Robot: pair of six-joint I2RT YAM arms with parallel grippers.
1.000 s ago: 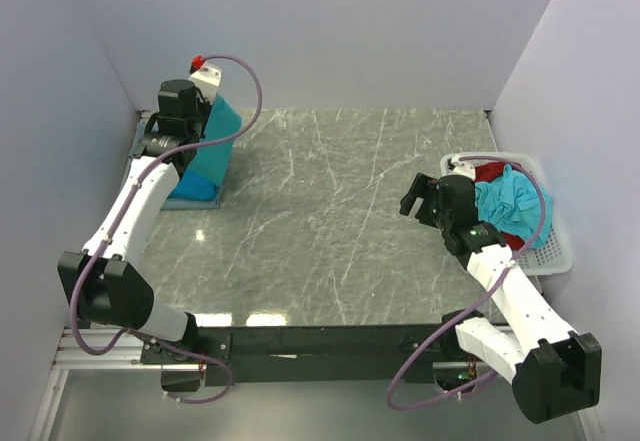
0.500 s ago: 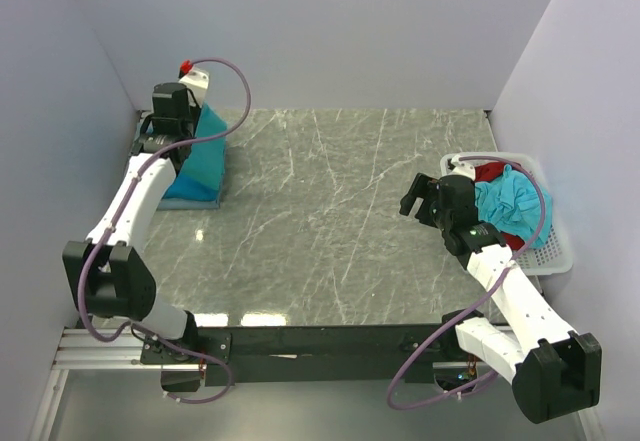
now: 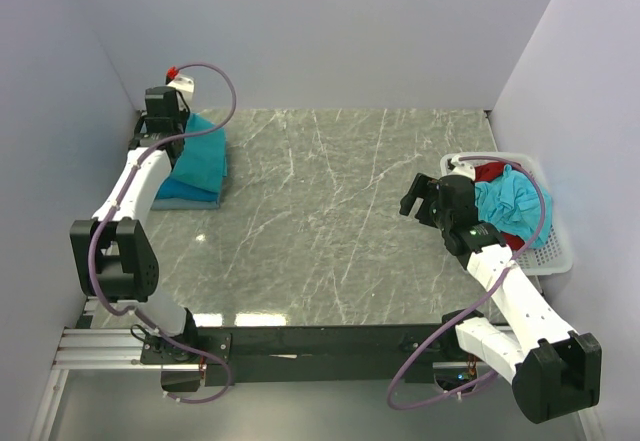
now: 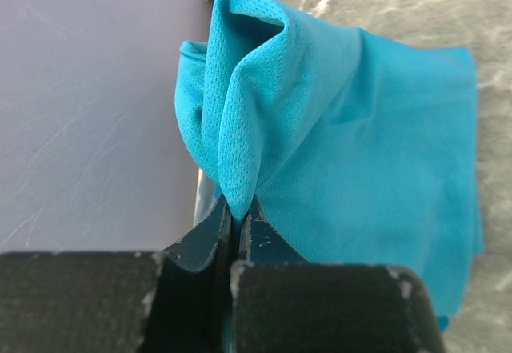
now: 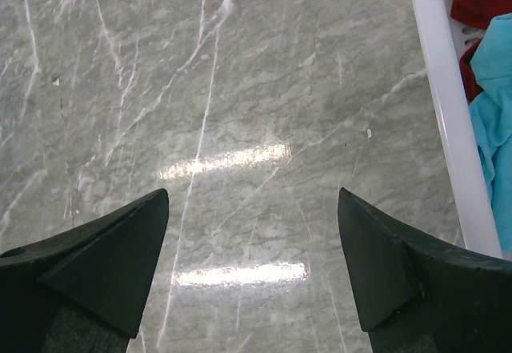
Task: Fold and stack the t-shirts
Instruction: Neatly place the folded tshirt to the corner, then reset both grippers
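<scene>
Left gripper (image 4: pixel 237 213) pinched tight on a fold of the teal t-shirt (image 4: pixel 360 145), far left corner; right gripper (image 5: pixel 252 199) gapes wide, holding nothing, just left of the basket (image 5: pixel 444 97)

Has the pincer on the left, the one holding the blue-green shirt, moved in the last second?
Yes. The left pincer, shut on the t-shirt, has shifted leftward in the top view, closer to the left wall.

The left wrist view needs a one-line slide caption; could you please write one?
Left pincer shut on a bunched fold of a teal t-shirt, beside the lilac wall.
</scene>
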